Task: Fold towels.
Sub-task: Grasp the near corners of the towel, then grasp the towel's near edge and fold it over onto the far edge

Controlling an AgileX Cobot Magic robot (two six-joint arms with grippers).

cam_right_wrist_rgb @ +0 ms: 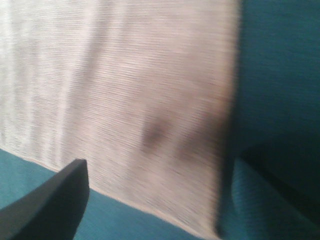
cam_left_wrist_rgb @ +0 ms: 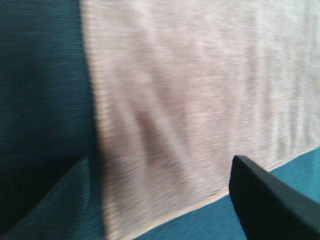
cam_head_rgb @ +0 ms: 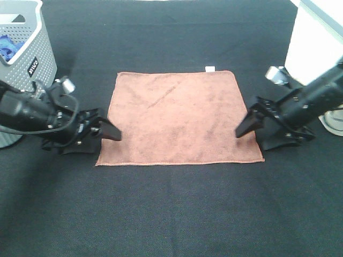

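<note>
The reddish-brown towel [cam_head_rgb: 179, 118] lies flat and unfolded on the black table, with its small white tag [cam_head_rgb: 210, 68] at the far right corner. My left gripper [cam_head_rgb: 104, 140] is open and low at the towel's left edge, near the front left corner. In the left wrist view [cam_left_wrist_rgb: 160, 200] its fingers straddle that edge of the towel [cam_left_wrist_rgb: 190, 100]. My right gripper [cam_head_rgb: 257, 138] is open and low at the towel's right edge, near the front right corner. In the right wrist view [cam_right_wrist_rgb: 165, 200] its fingers straddle that edge of the towel [cam_right_wrist_rgb: 125, 75]. Neither gripper holds anything.
A grey slatted basket [cam_head_rgb: 29, 51] stands at the far left and holds a blue cloth [cam_head_rgb: 8, 45]. A white box [cam_head_rgb: 316, 37] stands at the far right, with a round object [cam_head_rgb: 335, 122] in front of it. Black cloth [cam_head_rgb: 171, 214] covers the table.
</note>
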